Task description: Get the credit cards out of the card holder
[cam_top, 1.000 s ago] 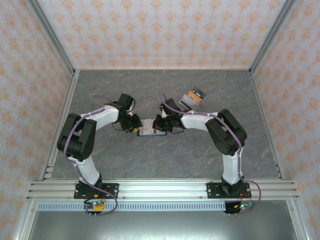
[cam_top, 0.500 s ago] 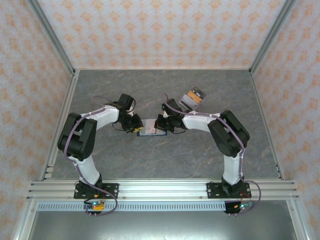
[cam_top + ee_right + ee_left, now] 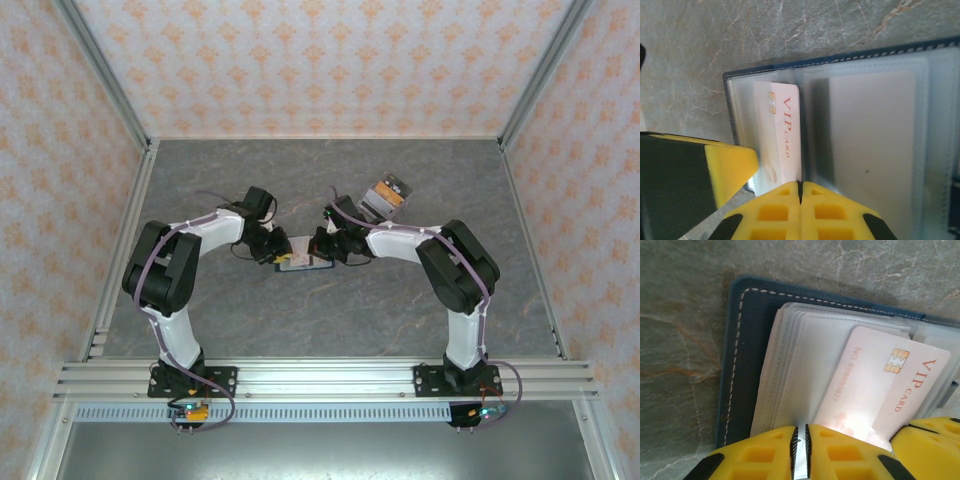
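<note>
The navy card holder (image 3: 304, 262) lies open on the grey table between both grippers. In the left wrist view its stitched cover (image 3: 747, 340) carries a stack of clear sleeves (image 3: 805, 355). A pinkish VIP credit card (image 3: 880, 385) sticks out of one sleeve at a slant. My left gripper (image 3: 801, 427) is slightly open at the thin edge of a clear sleeve, right beside that card. My right gripper (image 3: 800, 183) is shut with nothing between its fingers, its tips resting on the holder (image 3: 812, 90) next to the VIP card (image 3: 785, 125). A second pale card (image 3: 872, 145) sits in the right-hand sleeve.
A fanned pile of loose cards (image 3: 385, 195) lies on the table behind the right arm. Patterned walls with metal rails enclose the table (image 3: 330, 320) on three sides. The left gripper's yellow finger (image 3: 730, 162) stands close to the right gripper.
The left arm has shifted slightly right toward the holder and its jaws have narrowed a little. The right gripper has stayed in place, shut.
</note>
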Robot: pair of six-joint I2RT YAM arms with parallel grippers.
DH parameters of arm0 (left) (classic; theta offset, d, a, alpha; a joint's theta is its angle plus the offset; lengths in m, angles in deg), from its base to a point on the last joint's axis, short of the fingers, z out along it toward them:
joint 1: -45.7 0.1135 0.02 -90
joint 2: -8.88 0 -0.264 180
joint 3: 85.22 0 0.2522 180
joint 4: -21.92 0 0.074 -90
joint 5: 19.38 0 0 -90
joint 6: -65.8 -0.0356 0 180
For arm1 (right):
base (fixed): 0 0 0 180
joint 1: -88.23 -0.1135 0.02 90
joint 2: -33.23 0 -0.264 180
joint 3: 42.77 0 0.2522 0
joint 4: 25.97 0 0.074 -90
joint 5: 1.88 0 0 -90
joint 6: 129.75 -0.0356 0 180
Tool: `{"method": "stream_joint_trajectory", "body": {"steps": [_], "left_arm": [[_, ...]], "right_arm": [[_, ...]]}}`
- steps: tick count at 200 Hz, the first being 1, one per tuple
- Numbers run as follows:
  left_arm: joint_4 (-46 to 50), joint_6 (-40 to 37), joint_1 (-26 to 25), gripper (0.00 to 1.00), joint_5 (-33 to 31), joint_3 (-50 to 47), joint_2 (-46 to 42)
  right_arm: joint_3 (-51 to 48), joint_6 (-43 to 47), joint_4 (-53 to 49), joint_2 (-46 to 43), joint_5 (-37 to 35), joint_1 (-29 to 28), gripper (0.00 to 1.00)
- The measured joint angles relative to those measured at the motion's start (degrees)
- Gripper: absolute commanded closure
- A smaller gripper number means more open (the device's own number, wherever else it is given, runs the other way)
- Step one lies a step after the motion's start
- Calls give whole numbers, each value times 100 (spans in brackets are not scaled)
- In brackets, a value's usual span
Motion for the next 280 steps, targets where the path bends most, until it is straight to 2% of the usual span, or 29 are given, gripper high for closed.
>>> {"method": "stream_joint_trajectory", "body": {"steps": [41,122,173,245,264,280], "left_arm": [[-17,-2,0,85,17,20,55],[-26,-2,2,85,44,20,61],[-42,-2,2,84,59,22,72],[66,-31,0,76,37,114,72],[179,-74,0,70,7,197,70],[286,-131,11,57,-33,262,42]], "right_arm": [[-151,-291,470,0,310,52,82],[-181,-627,898,179,590,79,79],[-181,-605,892,286,590,83,94],[-192,269,-181,-555,-52,343,100],[-184,780,-680,-876,-428,387,100],[-107,1276,-1113,-1176,-835,407,100]]}}
